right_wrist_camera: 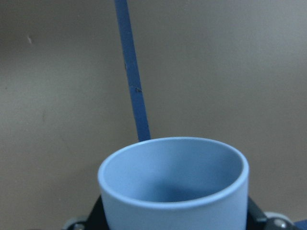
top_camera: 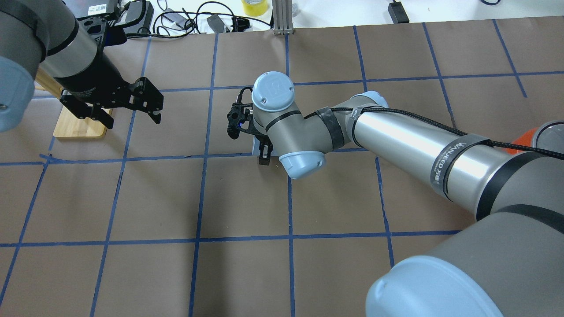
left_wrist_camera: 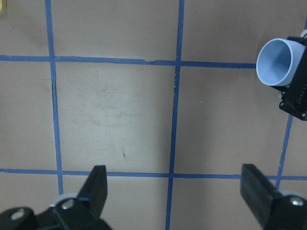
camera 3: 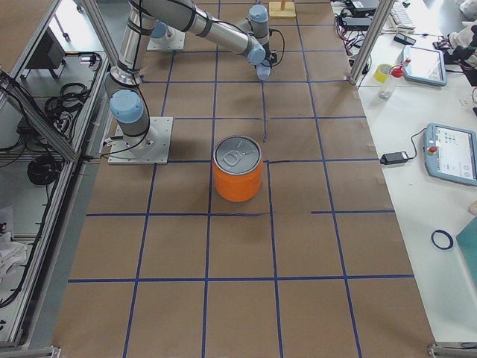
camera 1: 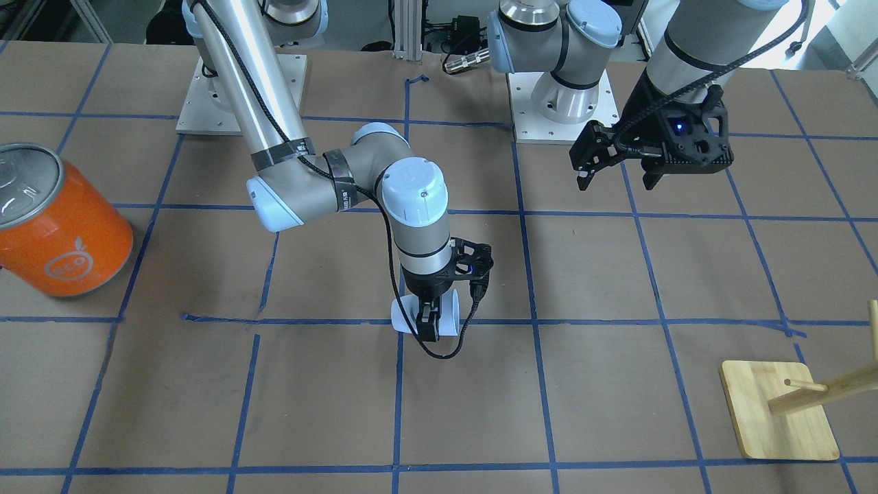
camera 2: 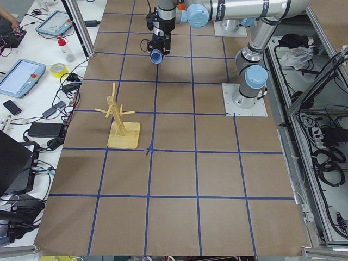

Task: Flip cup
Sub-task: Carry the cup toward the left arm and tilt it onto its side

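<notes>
The pale blue cup [camera 1: 405,318] is held on its side in my right gripper [camera 1: 427,328], low over the table's middle by a blue tape line. The gripper is shut on the cup's wall. In the right wrist view the cup [right_wrist_camera: 173,187] fills the lower frame, its darker blue inside showing. In the left wrist view its open mouth [left_wrist_camera: 275,61] shows at the upper right. Only a sliver of the cup [top_camera: 255,148] shows overhead, beneath the right wrist. My left gripper [camera 1: 617,180] hangs open and empty above the table, apart from the cup; it also shows overhead [top_camera: 132,118].
A large orange can [camera 1: 58,226] with a silver top stands at the table's end on my right side. A wooden mug tree [camera 1: 778,418] [camera 2: 122,122] on a square base stands on my left side, near the left gripper. Blue tape lines grid the brown table.
</notes>
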`<action>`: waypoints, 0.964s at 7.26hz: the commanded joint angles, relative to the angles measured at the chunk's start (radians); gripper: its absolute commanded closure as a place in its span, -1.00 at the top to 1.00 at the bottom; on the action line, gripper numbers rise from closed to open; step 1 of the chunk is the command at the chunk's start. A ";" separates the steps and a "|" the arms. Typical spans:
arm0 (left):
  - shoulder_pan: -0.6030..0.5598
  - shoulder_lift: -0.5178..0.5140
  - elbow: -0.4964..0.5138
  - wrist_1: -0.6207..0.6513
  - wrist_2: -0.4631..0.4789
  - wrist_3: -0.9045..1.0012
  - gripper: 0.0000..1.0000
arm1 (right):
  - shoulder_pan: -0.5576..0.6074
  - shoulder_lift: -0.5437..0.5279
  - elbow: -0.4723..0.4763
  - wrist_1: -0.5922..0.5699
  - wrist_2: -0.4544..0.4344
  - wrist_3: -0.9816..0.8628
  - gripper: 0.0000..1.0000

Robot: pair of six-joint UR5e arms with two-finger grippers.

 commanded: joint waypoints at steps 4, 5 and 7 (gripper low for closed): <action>0.006 -0.008 -0.006 0.001 -0.008 0.000 1.00 | 0.001 0.001 -0.003 -0.004 -0.012 0.003 0.93; 0.006 -0.005 -0.005 -0.001 -0.006 0.000 1.00 | -0.001 -0.003 -0.003 -0.002 -0.012 0.002 0.93; 0.005 0.000 -0.006 -0.002 0.007 0.000 1.00 | -0.019 -0.041 -0.019 0.022 -0.008 -0.012 0.91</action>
